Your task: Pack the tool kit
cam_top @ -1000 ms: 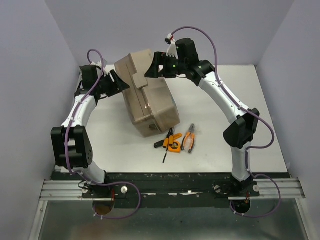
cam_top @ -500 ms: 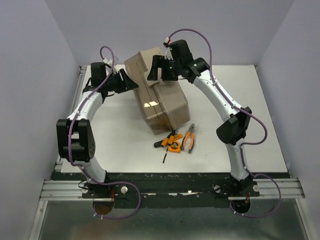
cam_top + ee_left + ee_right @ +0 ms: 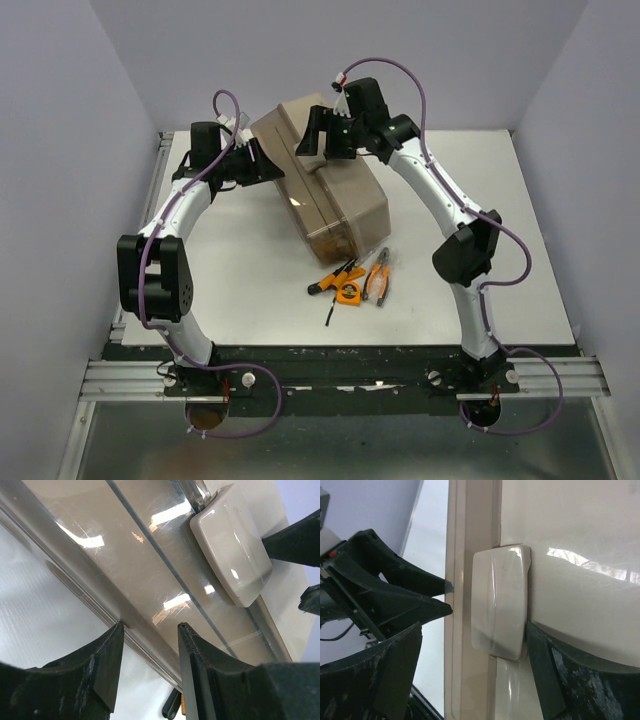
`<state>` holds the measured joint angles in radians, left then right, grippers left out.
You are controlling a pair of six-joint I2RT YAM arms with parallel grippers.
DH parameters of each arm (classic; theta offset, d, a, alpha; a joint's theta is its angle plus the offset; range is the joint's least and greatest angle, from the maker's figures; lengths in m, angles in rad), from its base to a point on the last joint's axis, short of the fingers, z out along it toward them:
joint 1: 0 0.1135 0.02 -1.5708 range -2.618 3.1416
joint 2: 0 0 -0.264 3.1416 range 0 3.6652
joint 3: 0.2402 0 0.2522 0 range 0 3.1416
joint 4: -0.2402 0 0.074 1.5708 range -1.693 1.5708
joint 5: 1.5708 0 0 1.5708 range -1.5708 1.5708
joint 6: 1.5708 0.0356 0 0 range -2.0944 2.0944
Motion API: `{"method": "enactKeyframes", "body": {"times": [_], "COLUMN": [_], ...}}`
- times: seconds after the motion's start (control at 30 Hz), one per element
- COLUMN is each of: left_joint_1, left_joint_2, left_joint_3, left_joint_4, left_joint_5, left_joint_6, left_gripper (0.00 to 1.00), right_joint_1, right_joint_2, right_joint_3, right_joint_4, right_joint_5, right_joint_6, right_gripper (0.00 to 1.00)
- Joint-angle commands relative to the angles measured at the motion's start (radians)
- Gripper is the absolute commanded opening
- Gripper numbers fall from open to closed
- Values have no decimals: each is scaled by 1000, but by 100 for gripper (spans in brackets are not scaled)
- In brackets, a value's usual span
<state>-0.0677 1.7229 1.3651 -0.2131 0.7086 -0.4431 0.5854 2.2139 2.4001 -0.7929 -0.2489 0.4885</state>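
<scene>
The beige toolbox (image 3: 325, 190) with its smoky brown lid lies tilted at the back middle of the table. Its beige latch (image 3: 500, 605) also shows in the left wrist view (image 3: 231, 555). My left gripper (image 3: 268, 166) is open at the box's left side, and its fingertips (image 3: 150, 626) straddle the lid's rim. My right gripper (image 3: 312, 142) is open over the box's top with the latch between its fingers (image 3: 470, 645). The right finger touches the latch. Orange-and-black screwdrivers (image 3: 335, 278), a tape measure (image 3: 350, 291) and pliers (image 3: 378, 279) lie loose in front of the box.
A white table (image 3: 240, 290) is walled by purple panels on three sides. A black rail (image 3: 340, 355) runs along the near edge by the arm bases. One tool's black handle (image 3: 173, 707) shows below the box in the left wrist view.
The toolbox has swung and slid to the right, toward the loose tools. The left gripper has moved right with it, the right gripper has lowered, and they have stayed at its left side and latch.
</scene>
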Motion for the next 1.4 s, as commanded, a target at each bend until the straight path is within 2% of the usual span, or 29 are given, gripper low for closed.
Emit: {"method": "enactKeyframes", "body": {"times": [0.0,0.27,0.43,0.53,0.97,1.17,1.37], "left_joint_1": [-30,-32,-30,-32,-30,-30,-18], "left_joint_2": [47,60,58,61,60,56,27], "left_joint_3": [-1,5,6,6,8,12,11], "left_joint_4": [-43,-45,-51,-49,-57,-65,-74], "left_joint_5": [22,25,22,19,9,-3,-31], "left_joint_6": [57,66,73,75,80,86,87], "left_gripper": [53,51,50,50,49,49,51], "right_joint_1": [-12,-33,-36,-44,-82,-85,-85], "right_joint_2": [55,70,70,43,-111,-148,-216], "right_joint_3": [-111,-154,-165,-232,-634,-671,-665], "right_joint_4": [32,89,104,168,586,581,485], "right_joint_5": [-191,-415,-454,-475,-458,-376,-218], "right_joint_6": [74,111,127,168,413,407,329], "right_gripper": [91,91,91,91,91,91,92]}}
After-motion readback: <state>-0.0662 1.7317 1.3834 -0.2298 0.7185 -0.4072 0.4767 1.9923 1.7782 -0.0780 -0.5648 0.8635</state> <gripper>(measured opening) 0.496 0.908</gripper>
